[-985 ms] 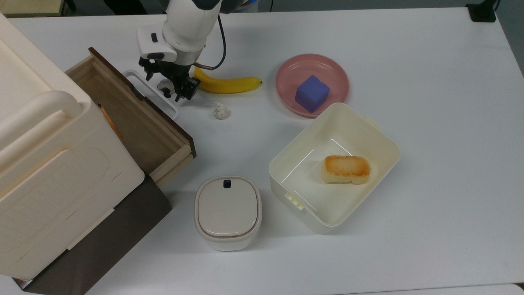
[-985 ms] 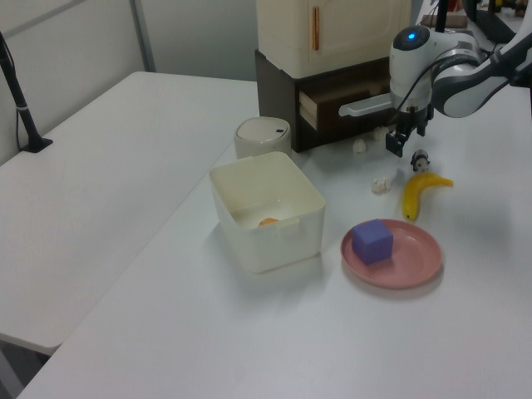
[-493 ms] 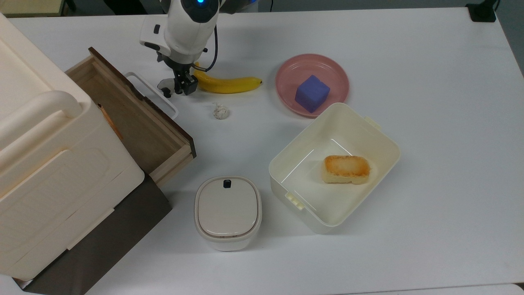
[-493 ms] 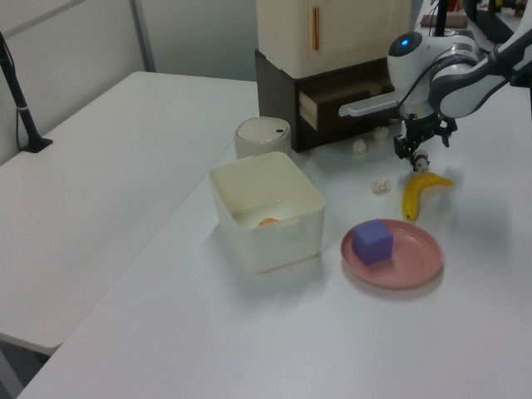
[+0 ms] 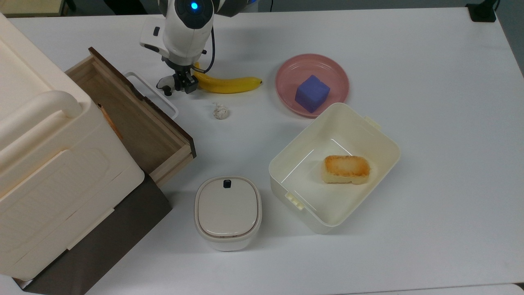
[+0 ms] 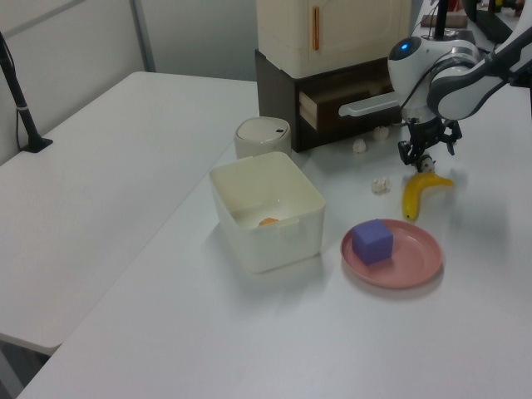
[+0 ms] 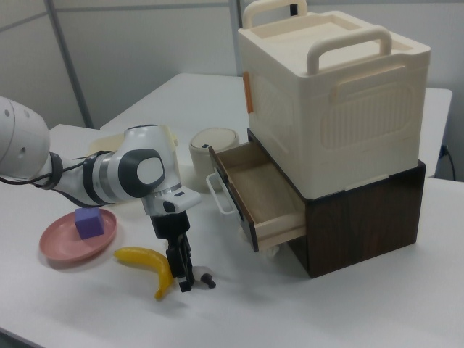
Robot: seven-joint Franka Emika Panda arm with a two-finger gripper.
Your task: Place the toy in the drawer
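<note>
The gripper [image 7: 187, 278] stands low on the table, its fingers open around the toy [image 7: 204, 278] — just beside the banana [image 7: 147, 262], near the open drawer [image 7: 255, 196], ready for gripping, I think.

No text, label, brand, number or sign can be read on anything in these views.
</note>
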